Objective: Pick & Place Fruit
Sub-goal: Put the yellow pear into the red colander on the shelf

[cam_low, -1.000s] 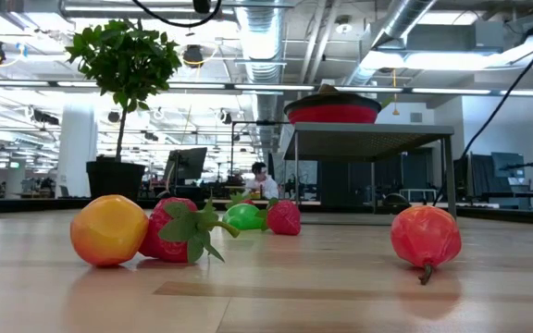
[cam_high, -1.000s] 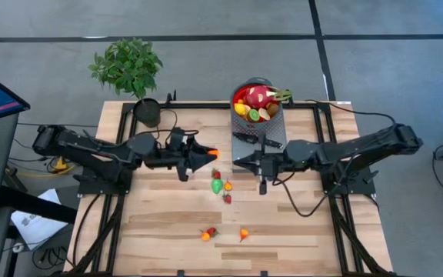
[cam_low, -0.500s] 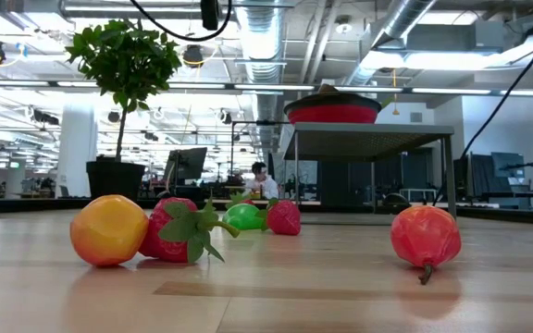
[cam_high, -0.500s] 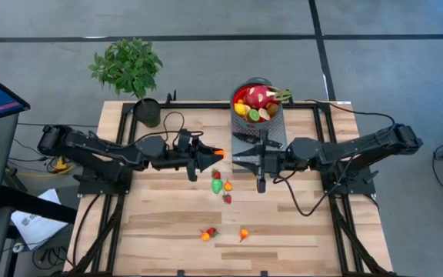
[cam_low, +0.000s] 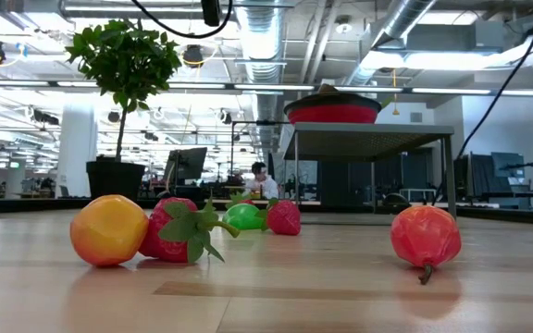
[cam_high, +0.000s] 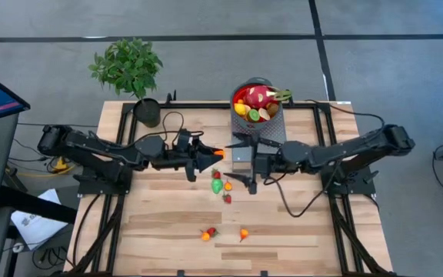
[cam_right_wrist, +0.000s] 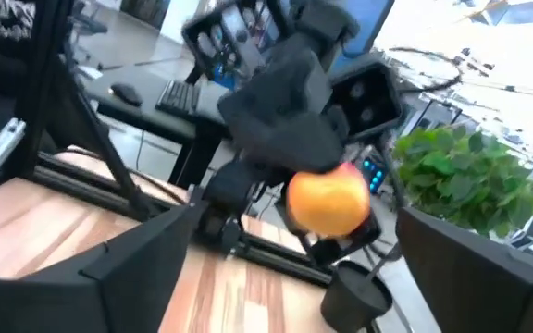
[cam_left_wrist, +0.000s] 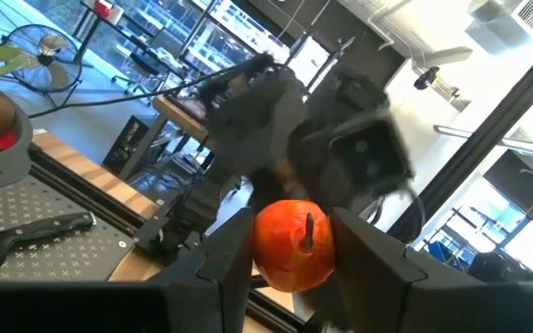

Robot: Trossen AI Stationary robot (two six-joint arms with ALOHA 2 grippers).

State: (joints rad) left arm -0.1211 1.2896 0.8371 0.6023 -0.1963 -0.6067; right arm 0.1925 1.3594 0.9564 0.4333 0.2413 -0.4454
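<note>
Holding: left end effector (cam_high: 215, 155) clamped on orange fruit (cam_left_wrist: 292, 245), mid-surface.
Facing: right end effector (cam_high: 235, 160), fingers wide apart.
Risk: mistimed handover drops fruit onto surface (cam_high: 298, 223).

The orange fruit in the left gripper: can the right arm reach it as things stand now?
Probably yes. The left gripper holds the orange fruit above the table, and the right gripper, jaws wide open, faces it from close by. Nothing lies between them.
</note>
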